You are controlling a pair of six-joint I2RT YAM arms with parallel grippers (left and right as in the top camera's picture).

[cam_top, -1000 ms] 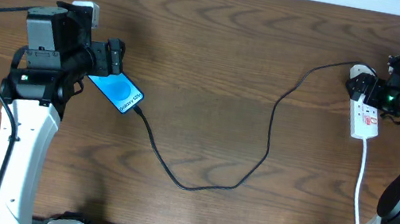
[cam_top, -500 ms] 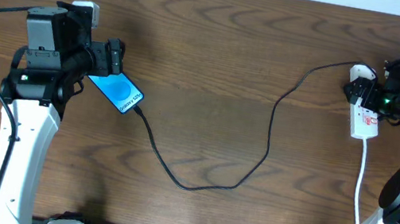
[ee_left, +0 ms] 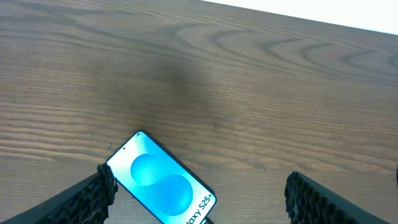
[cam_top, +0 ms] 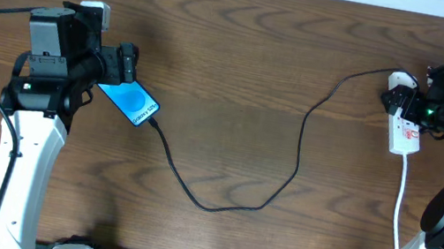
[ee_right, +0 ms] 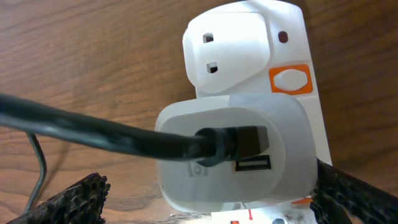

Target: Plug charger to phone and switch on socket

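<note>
Right arm has edged closer over the socket's plug end; left side unchanged. My left gripper stands wide open, high above the phone lying flat on the table. Charger meets the phone's lower end and runs right. My right gripper gapes around the white adapter.
</note>
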